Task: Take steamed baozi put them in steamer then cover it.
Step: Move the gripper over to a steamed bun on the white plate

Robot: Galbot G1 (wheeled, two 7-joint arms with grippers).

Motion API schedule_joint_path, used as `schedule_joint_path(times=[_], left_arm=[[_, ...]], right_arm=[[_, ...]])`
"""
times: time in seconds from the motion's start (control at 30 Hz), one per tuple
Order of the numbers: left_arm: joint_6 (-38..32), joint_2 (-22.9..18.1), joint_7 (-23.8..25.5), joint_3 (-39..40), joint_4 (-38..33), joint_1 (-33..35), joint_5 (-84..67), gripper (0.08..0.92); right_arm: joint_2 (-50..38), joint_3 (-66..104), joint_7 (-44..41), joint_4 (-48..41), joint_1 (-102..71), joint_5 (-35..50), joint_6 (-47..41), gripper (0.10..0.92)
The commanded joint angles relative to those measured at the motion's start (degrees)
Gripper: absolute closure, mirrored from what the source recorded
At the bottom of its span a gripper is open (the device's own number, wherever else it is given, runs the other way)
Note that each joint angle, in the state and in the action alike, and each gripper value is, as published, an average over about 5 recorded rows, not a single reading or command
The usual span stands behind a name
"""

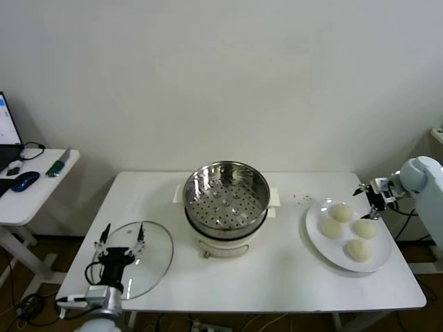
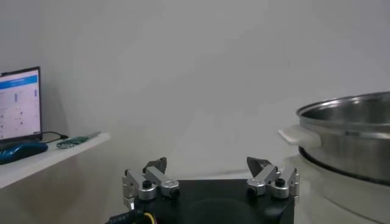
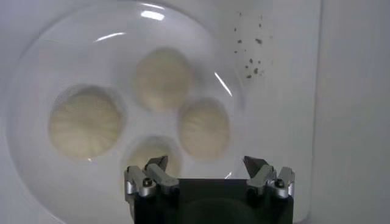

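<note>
While poised above the plate [image 1: 315, 232] at the table's right end, right gripper [image 1: 368, 198] with fingers spread wide, pinching nothing, just over the four steamed baozi [image 1: 341, 211] grouped close on that plate. Dark crumbs [image 3: 250, 58] scattered on the table [image 1: 291, 277] just beyond the plate. At table centre, steamer [image 1: 225, 197] uncovered, perforated floor bare, on its white cooker base [image 1: 221, 245]. Left gripper [image 1: 122, 241] held well up at front left, fingers likewise spread, over the glass lid [image 1: 156, 259] lying flat on the table.
</note>
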Motion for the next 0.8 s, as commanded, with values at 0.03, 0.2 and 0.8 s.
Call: schedule_joint_path(times=[0.03,0.2,0.8], left_arm=[[1.26,0.58,-0.15,-0.1,0.07,-0.06,-0.05,0.177],[2.25,0.73,-0.47,-0.15,0.05,0.06,0.81,0.177],[2.45,0.68,-0.51,0.01,0.92,-0.08,1.77,0.177]], right_arm=[[9.36,-0.54,0.04,-11.45,4.32,-10.95,2.61,0.203],[10.81,1.16,0.81,-12.42,3.05,-12.88,2.68,0.203],[14.73,8.36,4.45,-18.78,3.58,-24.07,6.92,0.203]])
